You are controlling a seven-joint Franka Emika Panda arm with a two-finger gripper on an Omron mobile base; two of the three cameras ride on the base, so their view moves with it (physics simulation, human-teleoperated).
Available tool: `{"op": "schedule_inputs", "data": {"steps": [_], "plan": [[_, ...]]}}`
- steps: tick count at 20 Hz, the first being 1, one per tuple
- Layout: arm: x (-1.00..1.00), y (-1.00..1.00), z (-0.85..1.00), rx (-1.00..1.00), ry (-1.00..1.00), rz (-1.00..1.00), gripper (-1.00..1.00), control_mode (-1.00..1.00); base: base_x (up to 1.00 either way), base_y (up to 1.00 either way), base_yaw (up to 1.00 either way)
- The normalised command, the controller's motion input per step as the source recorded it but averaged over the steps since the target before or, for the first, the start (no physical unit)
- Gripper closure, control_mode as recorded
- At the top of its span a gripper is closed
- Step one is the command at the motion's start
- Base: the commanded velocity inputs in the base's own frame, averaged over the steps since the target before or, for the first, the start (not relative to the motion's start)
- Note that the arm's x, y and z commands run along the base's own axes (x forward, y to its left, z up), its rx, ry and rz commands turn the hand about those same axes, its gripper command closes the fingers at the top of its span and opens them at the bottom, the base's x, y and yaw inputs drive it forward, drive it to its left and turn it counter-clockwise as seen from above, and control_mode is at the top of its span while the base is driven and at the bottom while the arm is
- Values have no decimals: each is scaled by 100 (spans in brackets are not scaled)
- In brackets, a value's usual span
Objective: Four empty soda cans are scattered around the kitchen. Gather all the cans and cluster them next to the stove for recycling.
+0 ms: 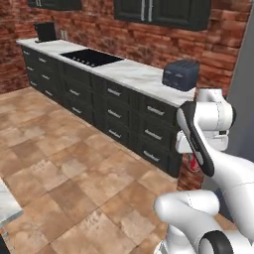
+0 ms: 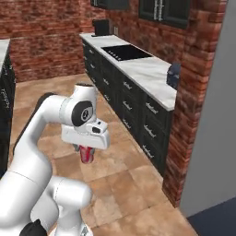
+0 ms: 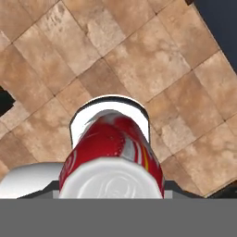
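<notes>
A red soda can (image 3: 111, 148) with a silver top sits between the jaws of my gripper (image 2: 86, 153), which is shut on it above the tiled floor. The same can (image 2: 86, 155) hangs under the white hand in the right base view, and a sliver of its red side (image 1: 194, 163) peeks out behind the forearm in the left base view. The stove (image 1: 92, 58), a flat black cooktop, is set into the marble counter far ahead and to the left of the hand; the cooktop (image 2: 126, 52) is well beyond the can.
The marble counter (image 1: 134, 74) runs along the brick wall over dark drawers. A dark toaster (image 1: 181, 74) stands at its near end, a dark box (image 1: 45, 31) at its far end. A grey wall (image 2: 212, 138) rises on the right. An island corner (image 1: 7, 203) juts in at left.
</notes>
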Motion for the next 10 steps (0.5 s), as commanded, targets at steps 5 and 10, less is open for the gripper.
{"op": "schedule_inputs", "data": {"steps": [5, 10], "plan": [[0, 0, 0, 0, 0, 0, 100, 100, 100, -9, 56], [0, 0, 0, 0, 0, 0, 100, 100, 100, -22, 55]]}}
